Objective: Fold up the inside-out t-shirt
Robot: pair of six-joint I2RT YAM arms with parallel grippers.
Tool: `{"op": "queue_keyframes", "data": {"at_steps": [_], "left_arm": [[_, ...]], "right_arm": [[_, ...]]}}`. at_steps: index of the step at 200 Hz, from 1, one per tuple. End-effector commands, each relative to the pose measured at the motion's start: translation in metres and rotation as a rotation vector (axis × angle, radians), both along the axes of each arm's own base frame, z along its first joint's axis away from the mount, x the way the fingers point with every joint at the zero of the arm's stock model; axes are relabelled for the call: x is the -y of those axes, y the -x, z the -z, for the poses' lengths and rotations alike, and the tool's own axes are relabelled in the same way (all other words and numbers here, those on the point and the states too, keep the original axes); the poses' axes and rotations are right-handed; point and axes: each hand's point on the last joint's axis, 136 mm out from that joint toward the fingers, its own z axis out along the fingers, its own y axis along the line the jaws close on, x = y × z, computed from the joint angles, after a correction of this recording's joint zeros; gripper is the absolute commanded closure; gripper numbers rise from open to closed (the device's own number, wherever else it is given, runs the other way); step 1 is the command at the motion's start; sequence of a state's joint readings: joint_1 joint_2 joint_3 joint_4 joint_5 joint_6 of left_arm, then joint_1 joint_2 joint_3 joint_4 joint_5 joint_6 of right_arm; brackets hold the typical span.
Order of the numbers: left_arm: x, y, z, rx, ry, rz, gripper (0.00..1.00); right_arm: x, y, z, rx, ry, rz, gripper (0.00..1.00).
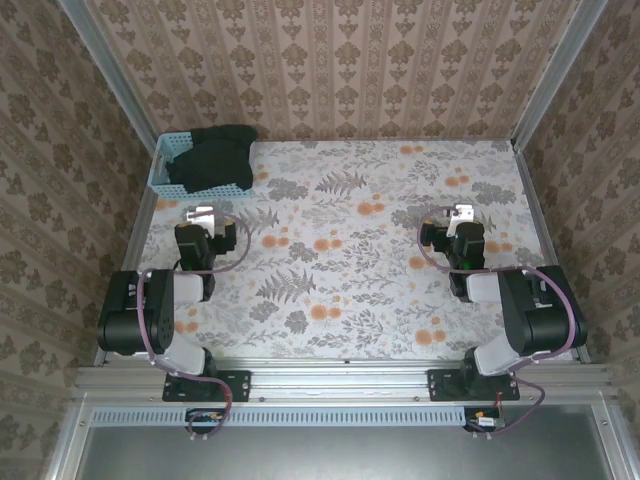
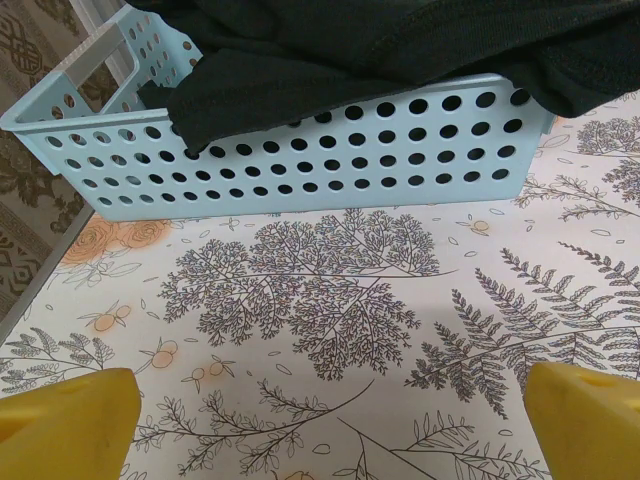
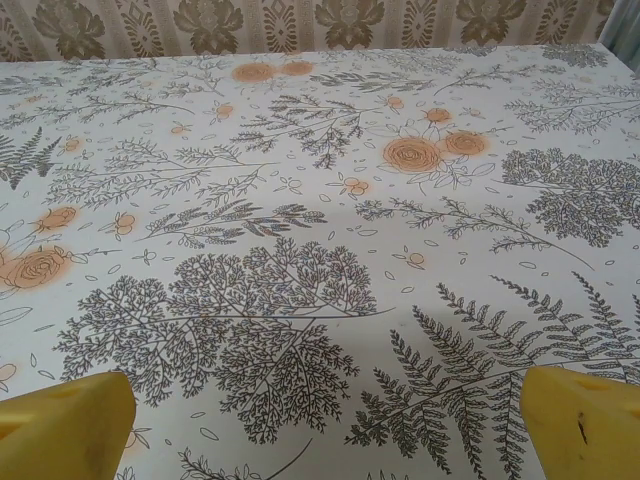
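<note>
The inside-out t-shirt (image 1: 213, 158) is a bundled heap of black fabric stuffed in the light blue basket (image 1: 161, 172) at the table's far left corner, spilling over its rim. In the left wrist view the same t-shirt (image 2: 380, 50) hangs over the perforated basket wall (image 2: 300, 150). My left gripper (image 1: 203, 215) is a short way in front of the basket, open, with nothing between its yellow fingertips (image 2: 70, 420). My right gripper (image 1: 459, 212) hovers over the right half of the table, open and empty, its yellow fingertips (image 3: 585, 420) spread wide.
A floral tablecloth (image 1: 340, 260) covers the table. Wallpapered walls close in the back and both sides, with metal rails (image 1: 535, 215) along the table edges. Both arm bases sit at the near edge.
</note>
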State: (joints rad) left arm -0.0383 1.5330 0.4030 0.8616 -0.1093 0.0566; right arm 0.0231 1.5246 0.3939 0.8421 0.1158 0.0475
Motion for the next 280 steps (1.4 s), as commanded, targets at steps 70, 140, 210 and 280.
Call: {"op": "queue_keyframes", "data": {"at_steps": [70,140,210,280], "left_arm": [[-0.002,0.001,0.001,0.011,0.013,-0.017,0.0],[-0.002,0.001,0.001,0.01,0.012,-0.017,0.0],[0.0,0.003,0.0,0.023,0.02,0.01,0.0],[0.03,0.05,-0.069,0.148,0.005,0.079,0.0]], "right_arm": [[-0.002,-0.004,-0.006,0.025,-0.002,-0.016,0.0],[-0.002,-0.005,-0.007,0.026,-0.002,-0.016,0.0],[-0.002,-0.004,-0.007,0.027,-0.004,-0.015,0.0],[-0.037,0.016,-0.054,0.057,0.057,-0.157,0.0]]}}
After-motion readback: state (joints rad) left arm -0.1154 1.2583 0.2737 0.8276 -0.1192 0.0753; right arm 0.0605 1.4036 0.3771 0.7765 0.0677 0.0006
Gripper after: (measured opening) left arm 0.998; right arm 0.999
